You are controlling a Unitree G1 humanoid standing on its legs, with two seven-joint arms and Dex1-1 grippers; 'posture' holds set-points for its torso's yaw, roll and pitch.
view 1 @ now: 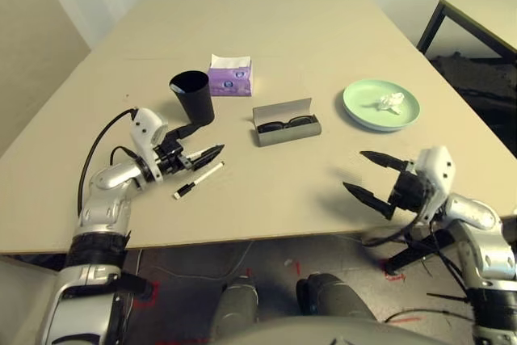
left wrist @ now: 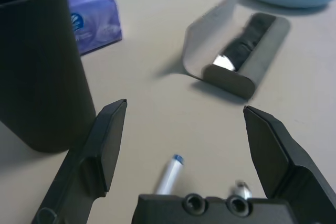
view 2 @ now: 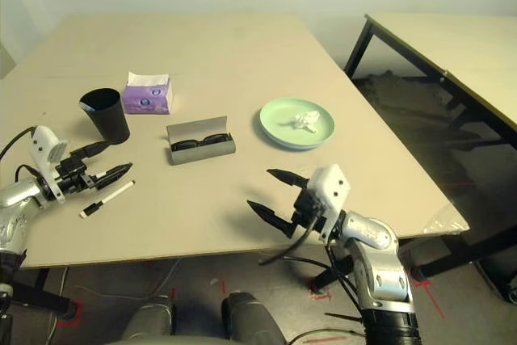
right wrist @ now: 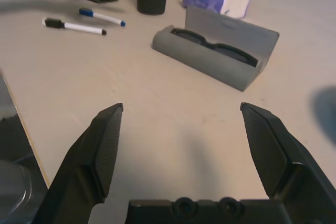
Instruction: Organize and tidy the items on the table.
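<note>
My left gripper (view 1: 202, 141) stands open low over the table (view 1: 283, 38), just beside the black cup (view 1: 192, 96). One white marker (left wrist: 169, 174) lies on the table under it, between the fingers. The second marker (view 1: 198, 180) lies just in front. The grey glasses case (view 1: 287, 123) sits open at the middle with the black sunglasses (view 1: 287, 125) inside. A crumpled white tissue (view 1: 392, 103) rests on the light-green plate (view 1: 359, 107). My right gripper (view 1: 355, 171) hangs open and empty near the front edge.
A purple tissue pack (view 1: 230, 76) stands behind the cup. A second table with dark legs (view 2: 452, 46) stands to the right, with a gap of floor between the two.
</note>
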